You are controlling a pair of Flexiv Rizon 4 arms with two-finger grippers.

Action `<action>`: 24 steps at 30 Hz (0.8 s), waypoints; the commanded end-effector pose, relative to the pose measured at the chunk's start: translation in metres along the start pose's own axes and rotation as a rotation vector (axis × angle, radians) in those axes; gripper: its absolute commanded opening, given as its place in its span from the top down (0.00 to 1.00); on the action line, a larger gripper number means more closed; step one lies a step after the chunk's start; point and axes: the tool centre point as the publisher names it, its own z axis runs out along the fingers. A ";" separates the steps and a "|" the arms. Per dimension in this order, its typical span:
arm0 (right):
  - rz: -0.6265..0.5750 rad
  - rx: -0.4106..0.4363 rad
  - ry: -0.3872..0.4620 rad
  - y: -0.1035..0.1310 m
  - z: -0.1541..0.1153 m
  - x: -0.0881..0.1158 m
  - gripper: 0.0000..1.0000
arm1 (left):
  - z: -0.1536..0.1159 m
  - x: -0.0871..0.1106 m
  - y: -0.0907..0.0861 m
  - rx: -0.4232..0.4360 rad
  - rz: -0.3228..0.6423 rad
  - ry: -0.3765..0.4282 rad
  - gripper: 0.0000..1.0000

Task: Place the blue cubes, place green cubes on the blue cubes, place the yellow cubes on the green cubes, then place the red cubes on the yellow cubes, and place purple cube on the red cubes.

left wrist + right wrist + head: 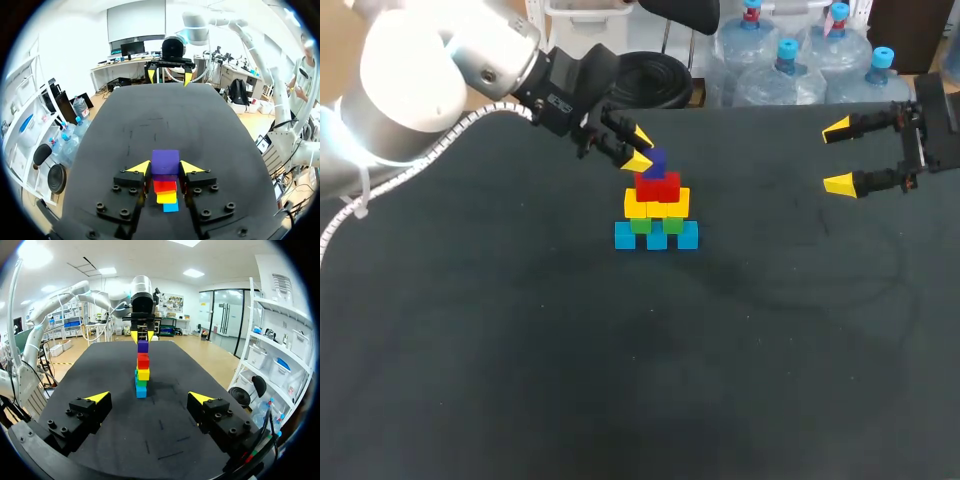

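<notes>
1. Starting closest: plain dark bench (620, 380), just a bare stretch in front of the cubes.
2. Next, blue cubes (656, 236), three side by side flat on the bench, roughly mid-bench. Bottom layer of the whole thing.
3. Sitting right on those: green cubes (656, 224), a narrower row, mostly hidden under the next layer up.
4. On top of the green: yellow cubes (657, 203), sticking out a bit wider than the green ones.
5. Then red cubes (658, 186) on the yellow, narrower again.
6. Very top: purple cube (655, 161), directly over the red. Looks like it's touching, but can't say for sure whether it's fully resting or a hair above.
7. Just behind that, left hand (639, 148), reaching in from the far left and clamped on the purple cube. One yellow fingertip (140, 167) pressed against each side, easy to see in the left wrist view, with red, yellow and blue peeking out underneath.
8. Way off at the far right: right hand (837, 157), spread wide with nothing between the fingers. Hanging over the bench, well apart from the cubes and pointed toward them.
</notes>
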 end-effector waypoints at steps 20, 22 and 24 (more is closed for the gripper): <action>-0.001 0.001 -0.001 0.000 0.001 0.000 0.00 | 0.007 -0.001 -0.006 0.003 -0.007 -0.011 1.00; -0.001 0.001 -0.001 0.000 0.001 0.000 0.00 | 0.007 0.000 -0.007 0.004 -0.007 -0.011 1.00; -0.001 0.001 -0.001 0.000 0.001 0.000 0.00 | 0.008 0.001 -0.007 0.006 -0.008 -0.011 1.00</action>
